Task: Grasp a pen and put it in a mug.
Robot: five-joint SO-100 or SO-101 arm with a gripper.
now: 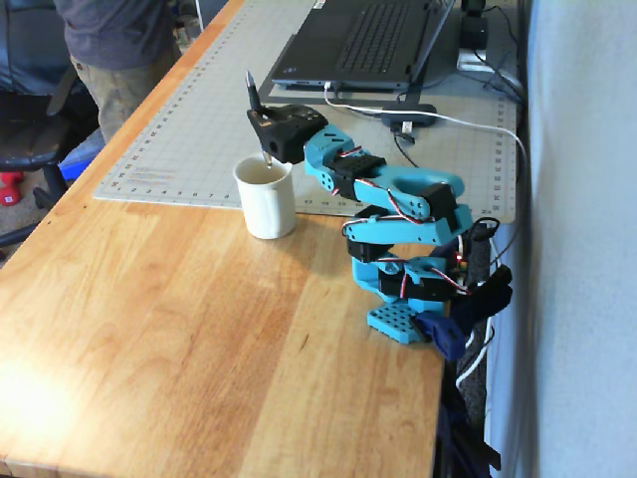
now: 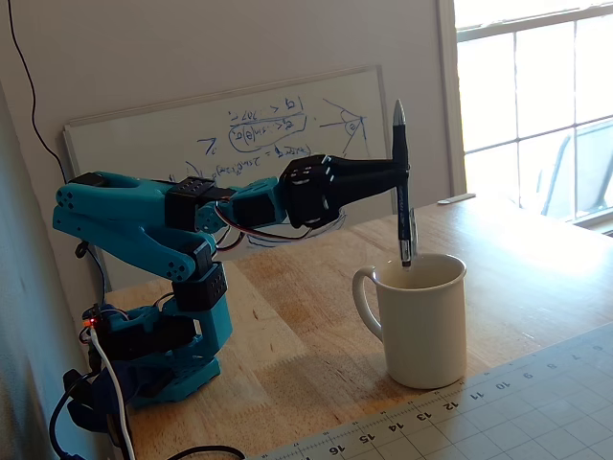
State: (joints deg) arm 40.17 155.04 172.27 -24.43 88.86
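Note:
A cream mug (image 1: 267, 197) stands on the wooden table at the edge of the cutting mat; it also shows in a fixed view (image 2: 421, 319) with its handle to the left. My gripper (image 2: 398, 178) is shut on a dark pen (image 2: 401, 182) and holds it upright right above the mug's mouth. The pen's lower tip is just at the rim, inside the opening. In a fixed view the gripper (image 1: 261, 118) sits above the mug with the pen (image 1: 254, 95) sticking up from it.
A grey cutting mat (image 1: 189, 129) covers the far table. A laptop (image 1: 363, 40) and cables lie behind the arm. The blue arm base (image 1: 403, 289) stands at the table's right edge. A person (image 1: 114, 50) stands at the far left. A whiteboard (image 2: 239, 144) leans on the wall.

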